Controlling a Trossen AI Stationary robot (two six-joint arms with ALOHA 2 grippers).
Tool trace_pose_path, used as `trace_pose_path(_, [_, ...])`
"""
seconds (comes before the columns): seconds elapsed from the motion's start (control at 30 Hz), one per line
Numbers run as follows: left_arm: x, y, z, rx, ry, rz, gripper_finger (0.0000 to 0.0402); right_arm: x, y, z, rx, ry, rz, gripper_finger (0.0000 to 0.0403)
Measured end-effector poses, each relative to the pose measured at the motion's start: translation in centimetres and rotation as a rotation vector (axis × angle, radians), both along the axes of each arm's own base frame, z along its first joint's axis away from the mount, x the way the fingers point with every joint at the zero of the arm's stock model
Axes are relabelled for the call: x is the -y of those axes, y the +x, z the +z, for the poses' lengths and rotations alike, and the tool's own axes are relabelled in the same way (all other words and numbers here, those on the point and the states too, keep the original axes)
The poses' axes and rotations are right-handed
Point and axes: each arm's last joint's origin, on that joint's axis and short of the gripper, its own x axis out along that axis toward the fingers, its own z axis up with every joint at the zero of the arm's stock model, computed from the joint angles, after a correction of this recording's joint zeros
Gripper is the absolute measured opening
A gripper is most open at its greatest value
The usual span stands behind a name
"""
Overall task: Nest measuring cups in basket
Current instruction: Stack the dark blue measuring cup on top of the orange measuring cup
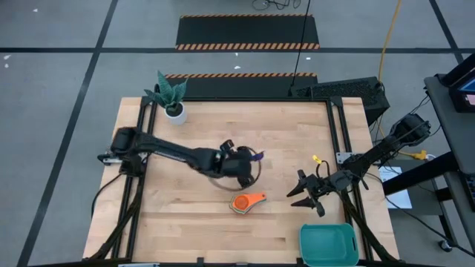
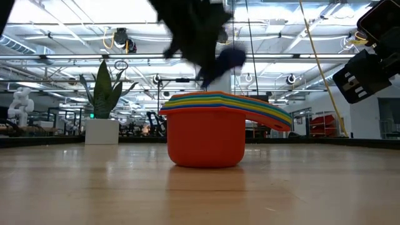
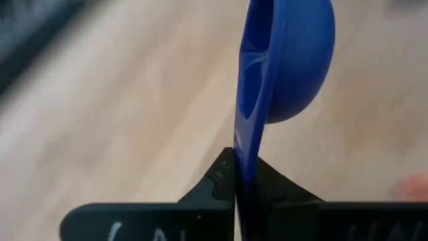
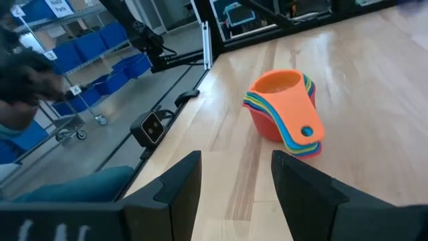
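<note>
Gripping a blue measuring cup (image 3: 287,60) by its flat handle, my left hand (image 1: 249,165) is clenched tight on it above the middle of the counter (image 1: 193,215), the cup raised clear of the wood. My left wrist view shows the handle pinched edge-on between my fingers (image 3: 217,184), a detail the high view cannot give. Just near of that hand sits the nested stack of measuring cups (image 1: 246,202), orange on top; the low view reveals its red outer cup (image 2: 205,140) and coloured rims. My right hand (image 1: 306,194) hovers released to the stack's right. The teal basket (image 1: 328,245) lies at the near right edge, seen only from above. I can read no writing.
</note>
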Motion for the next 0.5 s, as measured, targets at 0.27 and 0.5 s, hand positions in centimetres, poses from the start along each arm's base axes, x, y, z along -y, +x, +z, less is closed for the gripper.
trace_pose_path(0.27, [6.1,0.4,7.6,0.576,0.143,-0.123,0.0005,0.0,0.1,1.2,0.126,0.010,-0.044,0.0176])
trace_pose_path(0.5, [10.5,2.2,7.4,0.931,0.233,-0.288,0.0005,-1.3,0.4,3.7,0.303,-0.004,-0.034,0.0176])
